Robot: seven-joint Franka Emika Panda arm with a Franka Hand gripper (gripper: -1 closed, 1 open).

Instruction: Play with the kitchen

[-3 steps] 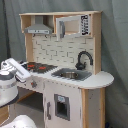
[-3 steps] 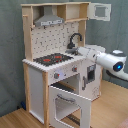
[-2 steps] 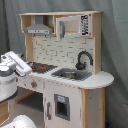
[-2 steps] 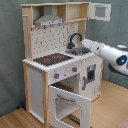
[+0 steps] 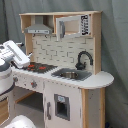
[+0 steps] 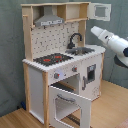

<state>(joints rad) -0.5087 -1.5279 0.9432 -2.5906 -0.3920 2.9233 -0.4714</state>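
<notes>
A: What sort of place is this?

B: A staged test room or robot lab, not a real home. The kitchen (image 5: 62, 75) is a toy play set of white panels and light wood, standing alone.

A: What shows that?

B: Behind the kitchen hangs a plain grey-green curtain (image 6: 10, 50) in both exterior views, like a backdrop. Below the kitchen is a bare wooden floor (image 6: 112, 107). Beside the kitchen, a white robot arm (image 6: 112, 40) reaches in at hood height in the second exterior view.

A: Anything homely?

B: Only toy fittings: a black-red stovetop (image 6: 52, 59), a black faucet (image 5: 84, 57) over the sink (image 5: 70, 75), and an oven door (image 6: 70, 105) hanging open under the counter.
</notes>
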